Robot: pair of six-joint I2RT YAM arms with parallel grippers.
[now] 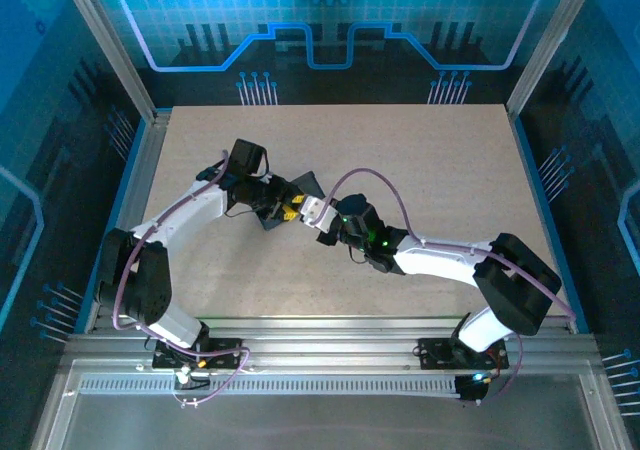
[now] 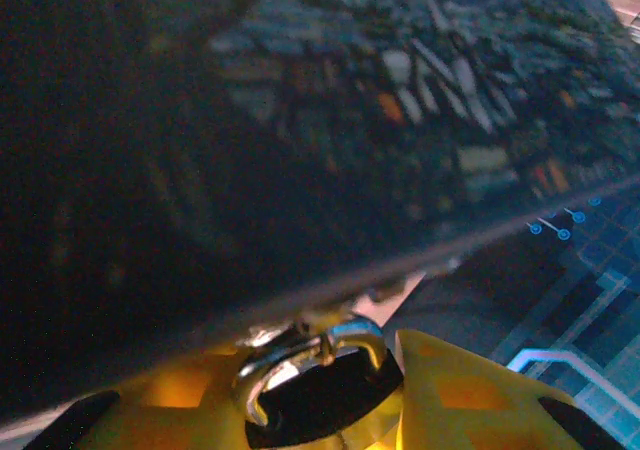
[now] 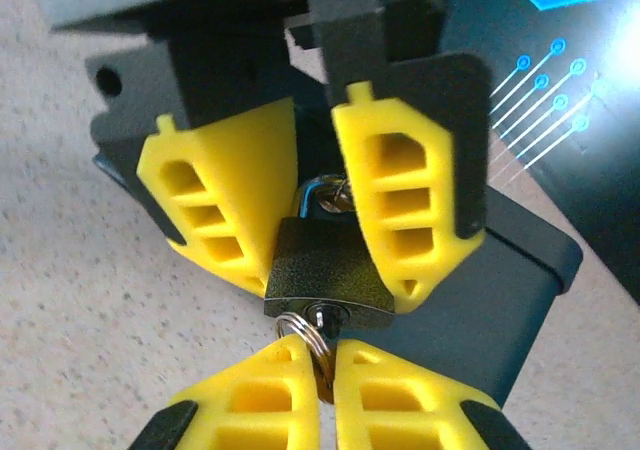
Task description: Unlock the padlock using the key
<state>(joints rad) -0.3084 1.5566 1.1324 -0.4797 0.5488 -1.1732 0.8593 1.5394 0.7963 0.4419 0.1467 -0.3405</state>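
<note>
Padlock [image 3: 328, 270] sits clamped by its sides between the 2 yellow fingers [image 3: 225, 195] of the left hand [image 1: 283, 208], just in front of a dark tin [image 3: 520, 300] on the table [image 3: 80, 270]. That grip turns the keyhole end toward the right hand [image 1: 313, 213]. The right hand is pressed together on the key [image 3: 323, 362], which looks seated in the keyhole. A twist seems due, with the left hand bracing the body.

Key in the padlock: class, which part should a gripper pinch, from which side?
Pinch the head of the key, sticking out of the padlock at its keyhole face, coming from that end. The left gripper clamps the body's sides; the right gripper is shut there.
</note>
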